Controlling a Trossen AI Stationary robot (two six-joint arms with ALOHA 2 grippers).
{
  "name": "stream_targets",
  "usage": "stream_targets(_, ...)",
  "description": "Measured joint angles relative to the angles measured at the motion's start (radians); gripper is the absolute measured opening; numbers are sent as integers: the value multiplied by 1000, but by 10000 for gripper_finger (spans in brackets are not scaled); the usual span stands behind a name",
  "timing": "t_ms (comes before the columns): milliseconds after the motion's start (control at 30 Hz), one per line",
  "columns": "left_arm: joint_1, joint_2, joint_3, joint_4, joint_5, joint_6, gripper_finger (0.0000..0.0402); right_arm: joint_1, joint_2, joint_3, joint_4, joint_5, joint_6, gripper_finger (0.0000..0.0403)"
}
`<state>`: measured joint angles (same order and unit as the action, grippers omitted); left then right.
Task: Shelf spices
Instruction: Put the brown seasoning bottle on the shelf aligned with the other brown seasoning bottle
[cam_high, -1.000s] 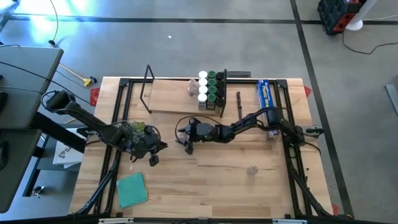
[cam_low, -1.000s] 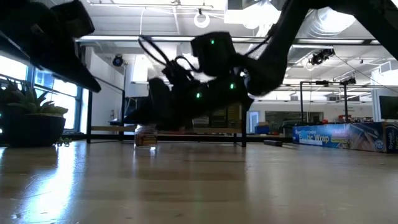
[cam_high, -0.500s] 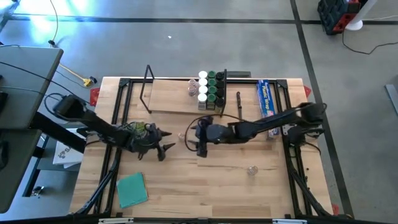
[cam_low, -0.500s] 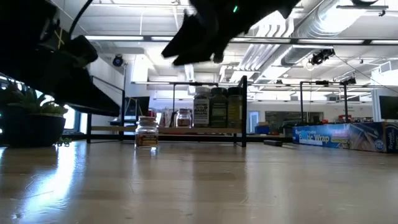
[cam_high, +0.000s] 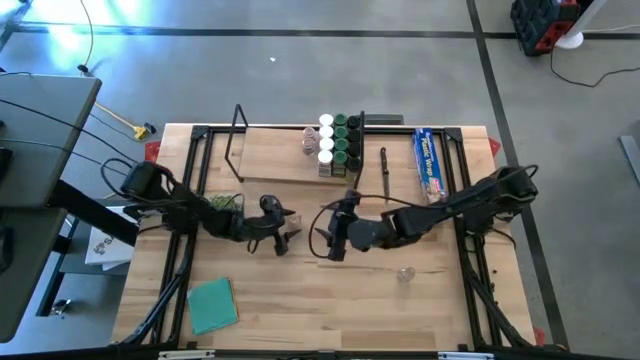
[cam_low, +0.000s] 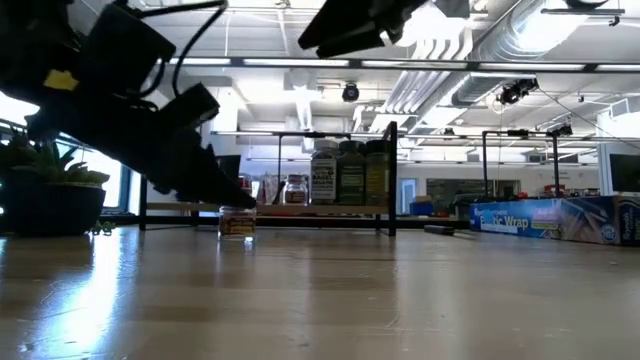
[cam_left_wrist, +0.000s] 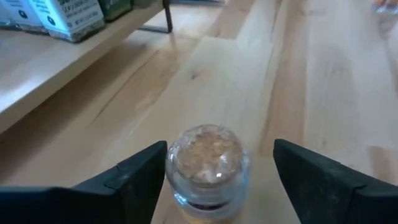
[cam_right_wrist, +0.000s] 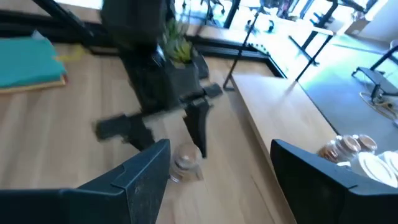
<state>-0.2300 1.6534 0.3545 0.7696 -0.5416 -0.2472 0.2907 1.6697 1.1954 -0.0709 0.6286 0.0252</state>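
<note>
A small clear-lidded spice jar (cam_left_wrist: 207, 163) stands upright on its base on the table, in front of the shelf. My left gripper (cam_left_wrist: 221, 146) is open, with one finger on each side of the jar; the high view shows it at mid-table (cam_high: 287, 236). My right gripper (cam_high: 334, 238) is open and holds nothing. It hangs above the table to the jar's right and faces the jar (cam_right_wrist: 185, 160). The shelf (cam_high: 280, 160) at the far side carries several jars (cam_high: 338, 142) at its right end. Another clear jar (cam_high: 405, 272) is on the table nearer the front. My left gripper comes at the jar low and level from the table's left. One finger (cam_left_wrist: 146, 168) shows right beside the jar's side wall (cam_left_wrist: 173, 174), and the other stands well apart. Whether the near finger touches the jar, I cannot tell.
A blue wrap box (cam_high: 427, 160) lies at the far right, with a dark stick (cam_high: 383, 166) beside the shelf. A green leafy bunch (cam_high: 225, 204) sits under the left arm. A teal cloth (cam_high: 212, 304) lies at the near left. Bare wood shows at the near middle.
My left gripper has moved toward the table's right edge up to the jar and has opened around it. My right gripper has drawn back from the jar toward the right edge and risen. The jar has stayed in place, upright.
</note>
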Motion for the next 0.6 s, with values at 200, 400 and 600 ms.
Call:
stream_targets(200, 28, 59, 39, -5, 10, 18, 239, 50, -18, 0, -53, 95, 33, 273)
stream_targets(400, 64, 9, 44, -28, 139, 23, 165, 109, -68, 0, -161, 209, 91, 273)
stream_targets(600, 181, -152, 91, -144, 167, 67, 165, 177, -160, 0, -344, 362, 238, 273)
